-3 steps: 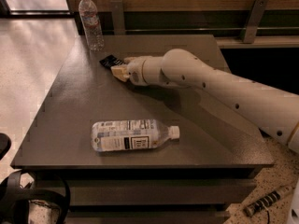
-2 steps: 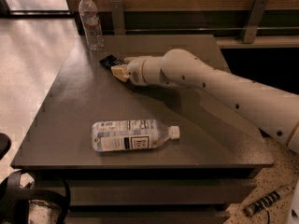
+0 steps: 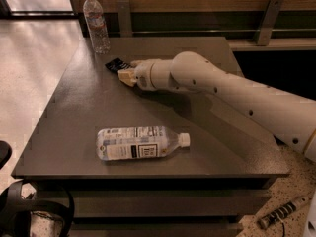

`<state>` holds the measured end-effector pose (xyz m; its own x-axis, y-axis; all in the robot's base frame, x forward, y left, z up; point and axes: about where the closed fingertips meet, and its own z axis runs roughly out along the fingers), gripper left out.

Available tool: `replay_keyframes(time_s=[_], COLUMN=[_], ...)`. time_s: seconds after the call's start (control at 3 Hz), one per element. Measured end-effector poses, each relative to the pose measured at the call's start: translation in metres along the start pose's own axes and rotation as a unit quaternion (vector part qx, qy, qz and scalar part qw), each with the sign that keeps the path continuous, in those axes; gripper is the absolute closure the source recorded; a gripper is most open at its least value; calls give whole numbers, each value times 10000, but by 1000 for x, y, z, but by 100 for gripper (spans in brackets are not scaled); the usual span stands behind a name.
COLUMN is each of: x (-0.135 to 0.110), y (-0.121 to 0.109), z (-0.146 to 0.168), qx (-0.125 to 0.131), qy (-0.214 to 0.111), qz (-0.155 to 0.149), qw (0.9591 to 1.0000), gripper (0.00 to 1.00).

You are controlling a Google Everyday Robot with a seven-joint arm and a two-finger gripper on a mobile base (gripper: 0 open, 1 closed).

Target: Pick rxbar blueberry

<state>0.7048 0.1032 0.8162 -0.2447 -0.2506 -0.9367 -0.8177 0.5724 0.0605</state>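
The rxbar blueberry (image 3: 115, 64) is a small flat dark bar lying on the dark table (image 3: 74, 117) at its far left part. My gripper (image 3: 126, 71) is at the end of the white arm (image 3: 222, 90), which reaches in from the right. The gripper sits right at the bar's right end, low over the table top. The bar's right end is hidden behind the gripper, so I cannot tell whether it is touched or held.
A clear water bottle (image 3: 96, 23) stands upright at the table's far left corner, just behind the bar. Another clear water bottle (image 3: 140, 143) lies on its side near the front edge. A wall rail runs behind the table. Floor lies to the left.
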Motion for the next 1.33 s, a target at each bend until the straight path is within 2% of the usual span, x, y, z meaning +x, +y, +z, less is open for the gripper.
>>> replay_keyframes(time_s=[1.33], x=[-3], y=[-1], z=[-2], qx=[28], qy=[-5], qz=[-30], qw=[10000], gripper=[100])
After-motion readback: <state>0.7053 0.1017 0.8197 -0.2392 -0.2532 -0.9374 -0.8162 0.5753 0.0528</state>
